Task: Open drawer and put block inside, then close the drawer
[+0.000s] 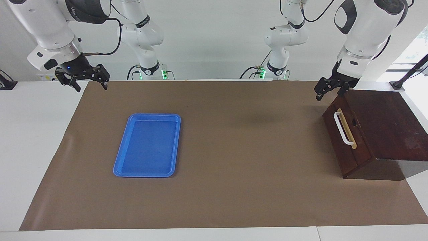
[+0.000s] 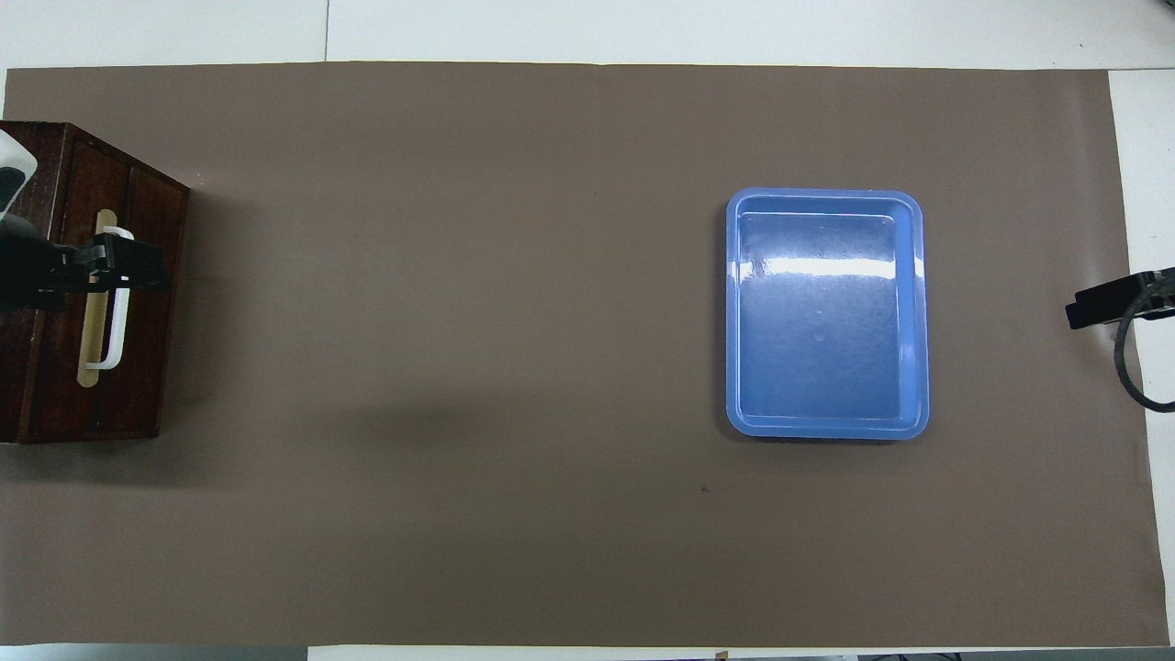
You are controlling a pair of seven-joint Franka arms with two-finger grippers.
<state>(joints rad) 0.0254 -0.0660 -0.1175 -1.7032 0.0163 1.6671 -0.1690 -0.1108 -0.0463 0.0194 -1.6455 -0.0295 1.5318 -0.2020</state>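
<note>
The drawer (image 1: pixel 359 152) is shut in its dark wooden cabinet at the left arm's end of the table, its white bar handle (image 1: pixel 341 129) facing the table's middle. My left gripper (image 1: pixel 328 91) hangs open and empty above the drawer front, clear of the handle. From overhead the left gripper (image 2: pixel 128 273) covers part of the handle (image 2: pixel 115 321) on the drawer (image 2: pixel 138 367). My right gripper (image 1: pixel 92 85) waits open and empty, raised over the middle of the mat's edge at the right arm's end. No block shows in either view.
An empty blue tray (image 1: pixel 147 145) lies flat on the brown mat toward the right arm's end, also seen from overhead as the tray (image 2: pixel 826 312). The mat (image 1: pixel 240 167) covers most of the white table.
</note>
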